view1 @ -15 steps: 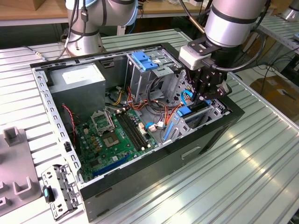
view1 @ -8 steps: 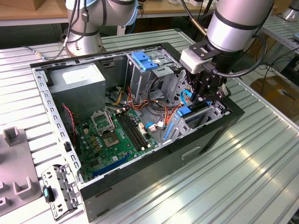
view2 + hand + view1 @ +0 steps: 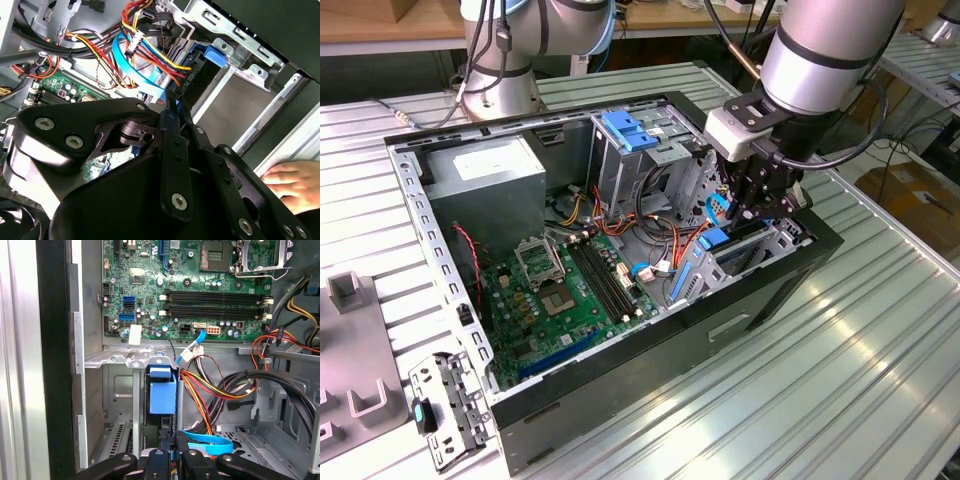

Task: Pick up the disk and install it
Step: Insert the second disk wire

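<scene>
Your gripper (image 3: pixel 170 452) is pinched on the disk (image 3: pixel 162 392), which stands on edge in the drive bay (image 3: pixel 117 405) at the case's front corner; beyond it, the first wrist view shows the motherboard (image 3: pixel 185 285), the second a hand (image 3: pixel 292 182) resting outside the case.

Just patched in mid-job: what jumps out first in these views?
The gripper is down inside the open computer case, at the disk with its blue carrier standing in the drive bay. The green motherboard lies exposed beside it. A person's hand rests at the case edge.
</scene>
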`<state>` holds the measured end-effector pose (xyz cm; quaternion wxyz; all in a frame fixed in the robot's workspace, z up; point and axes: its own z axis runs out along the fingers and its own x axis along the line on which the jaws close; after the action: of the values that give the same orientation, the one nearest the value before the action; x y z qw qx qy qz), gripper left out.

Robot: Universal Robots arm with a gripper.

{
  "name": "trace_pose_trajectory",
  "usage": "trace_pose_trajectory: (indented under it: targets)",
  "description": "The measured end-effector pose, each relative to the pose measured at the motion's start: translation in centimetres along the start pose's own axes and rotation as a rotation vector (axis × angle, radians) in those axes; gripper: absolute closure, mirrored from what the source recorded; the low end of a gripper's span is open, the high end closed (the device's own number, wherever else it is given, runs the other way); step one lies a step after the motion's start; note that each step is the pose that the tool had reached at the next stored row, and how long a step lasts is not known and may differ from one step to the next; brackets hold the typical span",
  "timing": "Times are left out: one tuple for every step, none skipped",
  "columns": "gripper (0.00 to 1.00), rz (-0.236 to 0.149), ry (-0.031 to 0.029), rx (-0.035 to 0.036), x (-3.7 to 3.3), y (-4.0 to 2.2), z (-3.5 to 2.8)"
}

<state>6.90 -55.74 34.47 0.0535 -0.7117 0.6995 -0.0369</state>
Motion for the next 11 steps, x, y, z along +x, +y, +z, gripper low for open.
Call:
trace_pose_trajectory:
  targets:
    - [0.84, 0.0, 0.0, 0.0, 0.0, 0.01, 0.05]
    - [0.84, 0.0, 0.0, -0.0001, 0.01, 0.01, 0.08]
    - [0.84, 0.0, 0.0, 0.0, 0.01, 0.02, 0.15]
    - [0.84, 0.0, -0.0001, -0.0001, 0.01, 0.04, 0.27]
    - [0.84, 0.0, 0.0, -0.0001, 0.01, 0.05, 0.35]
    - [0.84, 0.0, 0.0002, -0.0001, 0.01, 0.05, 0.37]
    - [0.84, 0.0, 0.0003, -0.0002, 0.02, 0.05, 0.37]
    - [0.84, 0.0, 0.0002, -0.0002, 0.02, 0.05, 0.37]
    - [0.84, 0.0, 0.0, -0.0001, 0.02, 0.05, 0.39]
    - [0.84, 0.0, 0.0, -0.0001, 0.01, 0.05, 0.39]
    - [0.84, 0.0, -0.0001, -0.0002, 0.02, 0.05, 0.39]
